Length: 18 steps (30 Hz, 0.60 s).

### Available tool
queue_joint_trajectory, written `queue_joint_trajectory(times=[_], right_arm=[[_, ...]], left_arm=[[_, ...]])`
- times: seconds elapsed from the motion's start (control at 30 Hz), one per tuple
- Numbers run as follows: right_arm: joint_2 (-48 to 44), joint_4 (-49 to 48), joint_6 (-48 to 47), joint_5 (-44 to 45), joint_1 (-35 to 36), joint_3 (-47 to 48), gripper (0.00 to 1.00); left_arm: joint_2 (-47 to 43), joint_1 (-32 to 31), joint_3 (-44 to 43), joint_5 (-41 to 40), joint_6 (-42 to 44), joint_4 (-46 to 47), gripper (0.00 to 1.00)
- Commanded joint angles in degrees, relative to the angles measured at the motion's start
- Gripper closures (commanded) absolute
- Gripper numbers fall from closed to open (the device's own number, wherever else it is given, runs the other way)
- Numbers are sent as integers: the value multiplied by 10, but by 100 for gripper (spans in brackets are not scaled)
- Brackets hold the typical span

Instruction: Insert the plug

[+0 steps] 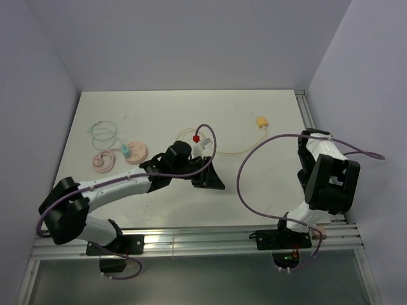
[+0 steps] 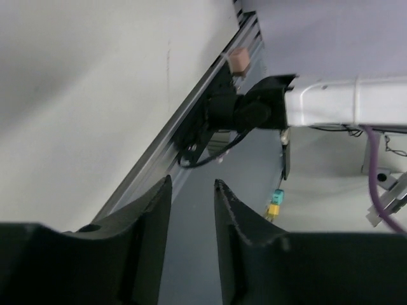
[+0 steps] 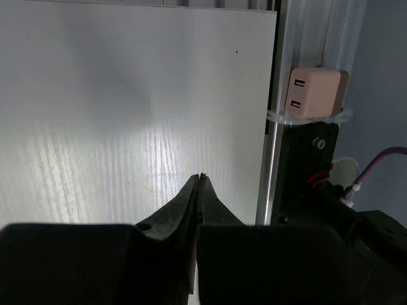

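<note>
On the far right part of the table (image 1: 159, 108), the yellow plug (image 1: 261, 121) is found lying loose, gripped by nothing. Its pale cable (image 1: 229, 152) is traced leftward to a loop, which lies just beside the left arm's wrist. The pink charger (image 3: 316, 92), showing two ports, is strapped to the rail (image 3: 283, 51) at the near right edge, close to the right arm's base and well apart from the plug.

The left gripper (image 2: 192, 184) is recorded over mid-table with jaws spread and nothing between them. The right gripper (image 3: 200, 179) is recorded with fingers pressed together, empty, directed at bare table beside the rail.

The task is judged to be at the pre-grasp stage.

Risks noted:
- The loop could be snagged by the left arm, so close does it lie, and the plug dragged off.
- A flat-lying plug may be pinched askew, and then jammed against a port.
- The charger, held by a strap only, may be tilted under push.
- Approach is crowded by the right base and purple harness (image 1: 239, 181).
</note>
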State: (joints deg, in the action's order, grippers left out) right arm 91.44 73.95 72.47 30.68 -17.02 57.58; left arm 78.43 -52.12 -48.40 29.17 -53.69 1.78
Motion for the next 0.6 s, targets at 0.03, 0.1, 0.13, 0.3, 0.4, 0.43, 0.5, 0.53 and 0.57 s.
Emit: queue_joint_trajectory(times=[0.03, 0.1, 0.13, 0.3, 0.4, 0.43, 0.5, 0.53, 0.57], right_arm=[[-72, 2, -37, 12, 10, 4, 100], [-104, 20, -9, 38, 11, -8, 100], [-127, 29, 14, 42, 9, -10, 100], [-136, 24, -18, 30, 3, 5, 100], [-125, 26, -32, 33, 3, 13, 100], [-129, 26, -34, 34, 3, 11, 100], [-138, 26, -27, 34, 2, -1, 100], [-150, 24, -22, 33, 3, -5, 100], [-157, 18, -23, 31, 3, -12, 100]], left_arm=[[69, -16, -46, 37, -15, 124, 71], [98, -28, -70, 30, -8, 138, 73], [109, -40, -83, 29, -4, 133, 75], [188, -62, -148, 45, -5, 152, 88], [230, -75, -163, 69, -27, 197, 90], [240, -78, -169, 70, -27, 200, 90], [269, -90, -187, 67, -26, 200, 90], [279, -93, -194, 70, -29, 202, 89], [297, -96, -208, 72, -36, 205, 89]])
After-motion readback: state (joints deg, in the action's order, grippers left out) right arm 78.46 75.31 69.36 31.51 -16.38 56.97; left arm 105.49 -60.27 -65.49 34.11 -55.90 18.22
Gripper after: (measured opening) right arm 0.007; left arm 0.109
